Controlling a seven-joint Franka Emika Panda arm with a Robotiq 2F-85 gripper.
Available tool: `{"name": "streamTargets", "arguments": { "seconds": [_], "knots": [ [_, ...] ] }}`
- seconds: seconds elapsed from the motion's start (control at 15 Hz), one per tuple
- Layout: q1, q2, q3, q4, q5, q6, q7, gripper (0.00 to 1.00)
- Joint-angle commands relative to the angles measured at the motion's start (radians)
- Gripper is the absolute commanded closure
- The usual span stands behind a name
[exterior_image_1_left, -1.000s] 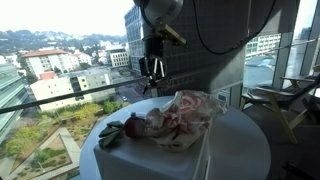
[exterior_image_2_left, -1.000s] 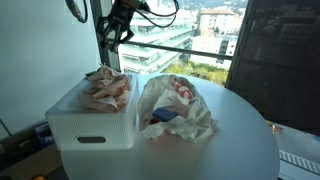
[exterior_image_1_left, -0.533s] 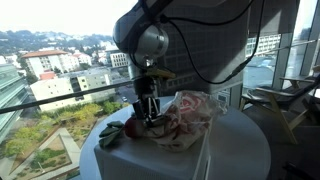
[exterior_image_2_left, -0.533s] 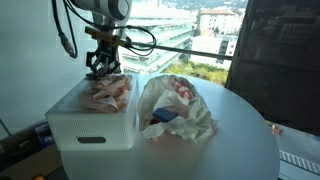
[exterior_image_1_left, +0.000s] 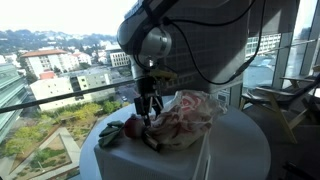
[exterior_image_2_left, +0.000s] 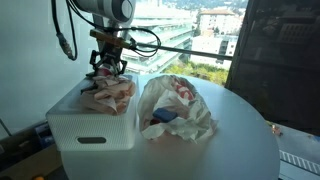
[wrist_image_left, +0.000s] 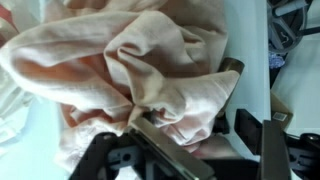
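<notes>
The white bin (exterior_image_2_left: 88, 128) is closed on top, with crumpled cloth (exterior_image_2_left: 110, 95) lying on it, so nothing can pass down inside it. Directly above the bin hangs the gripper (exterior_image_2_left: 106, 76). Just beside the bin a stuffed plastic bag (exterior_image_2_left: 182, 108) blocks the way; beyond the bag, away from the bin, the counter (exterior_image_2_left: 245, 135) gives free room.

A round white table (exterior_image_2_left: 245, 140) carries a white bin (exterior_image_2_left: 90, 130) at its edge and a crumpled bag (exterior_image_2_left: 200, 122) just beside it.
</notes>
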Motion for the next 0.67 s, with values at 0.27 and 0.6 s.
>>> {"name": "streamTargets", "arguments": {
  "seconds": [0.27, 0.6],
  "knots": [
    [-0.176, -0.147, -0.078, 0.027, 0.119, -0.066, 0.005, 0.0],
    [-0.253, -0.069, -0.169, 0.056, 0.119, -0.131, 0.074, 0.0]
  ]
}}
